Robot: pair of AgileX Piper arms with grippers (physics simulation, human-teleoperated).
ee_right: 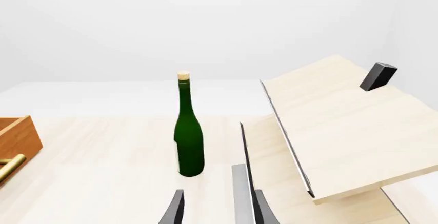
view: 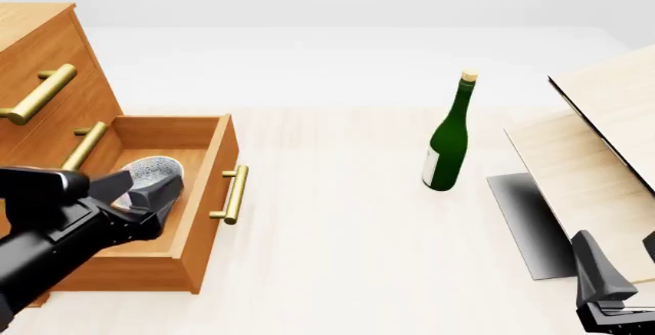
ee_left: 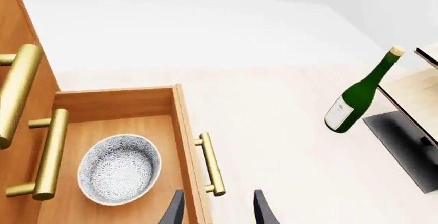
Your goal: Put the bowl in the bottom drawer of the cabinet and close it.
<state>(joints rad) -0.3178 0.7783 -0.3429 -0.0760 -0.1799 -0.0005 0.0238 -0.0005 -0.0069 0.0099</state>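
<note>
The bowl (ee_left: 119, 168) lay inside the bottom drawer (view: 205, 197) of the cabinet (view: 41, 67), resting upright on the plain wooden floor of the box, toward the cabinet side and clear of the drawer's front wall. The drawer stood pulled well out over the counter (view: 338, 220), its brass bar handle (view: 235, 194) facing the open stretch of pale surface. Above it, the two upper drawer fronts sat flush with the cabinet face, each with its own brass handle (view: 41, 93). The left gripper (ee_left: 217, 208) hung over the front edge of the open drawer, its fingers (ee_left: 174, 209) spread apart and holding nothing; in the left wrist view one fingertip showed over the drawer's front wall and the other over the counter beyond the handle. In the front view the dark body of the left arm covered part of the bowl and the drawer's near side. A green bottle (view: 449, 145) with a cork and a white label stood upright on the counter, well apart from the drawer, between it and the pale wooden boards (view: 603, 143) that leaned on a dark base at the right. The right gripper (ee_right: 217, 208) was low at the near right of the counter, near those boards, with its fingers (ee_right: 176, 208) spread and empty, pointing toward the bottle.
</note>
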